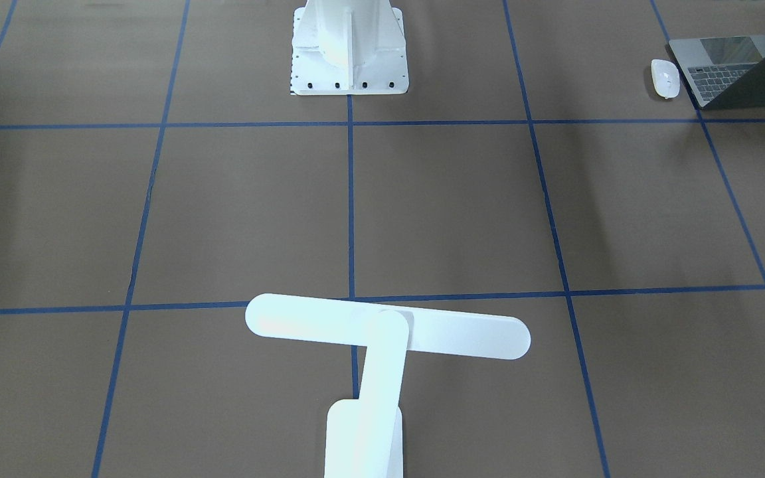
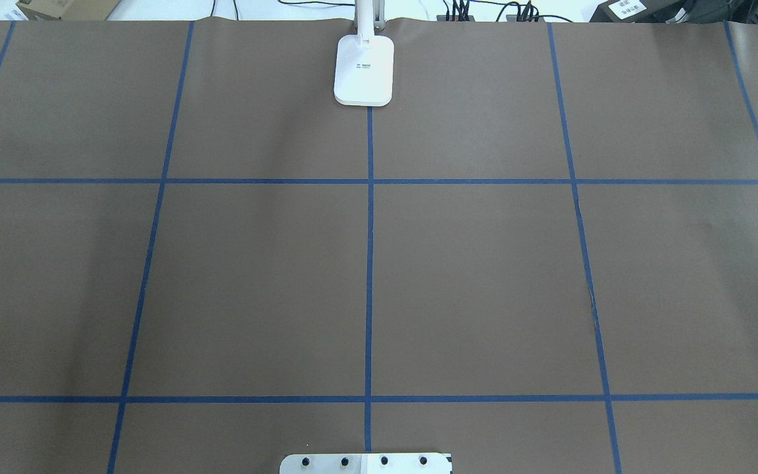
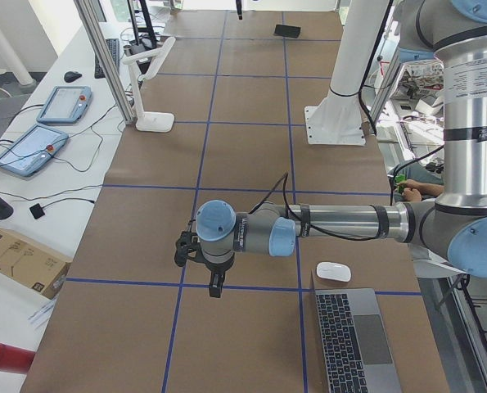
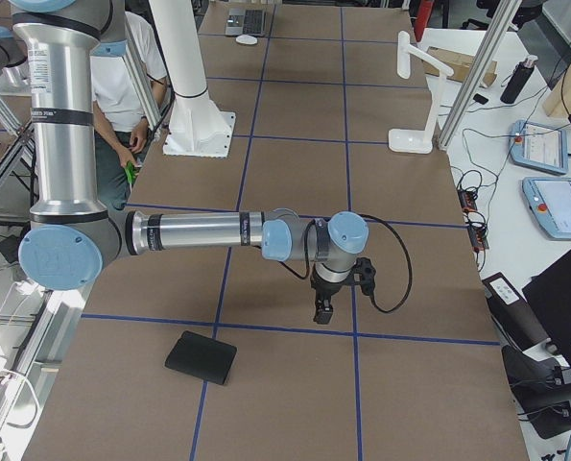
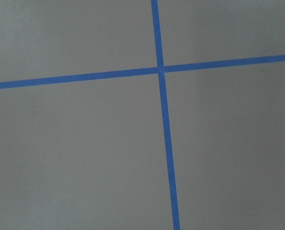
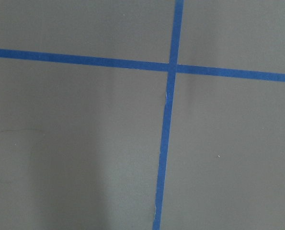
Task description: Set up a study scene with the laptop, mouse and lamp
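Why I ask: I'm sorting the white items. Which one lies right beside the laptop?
The mouse: the small white oval lying flat beside the open laptop. The lamp and the bolted pedestal stand well away from it.

Bright, even, diffuse light. The white desk lamp with a long flat bar head (image 1: 462,335) is blown out and faintly cyan. Beyond the lamp, broad soft shadows streak the brown paper-covered table (image 1: 655,212). Wrist views look soft and greyish.
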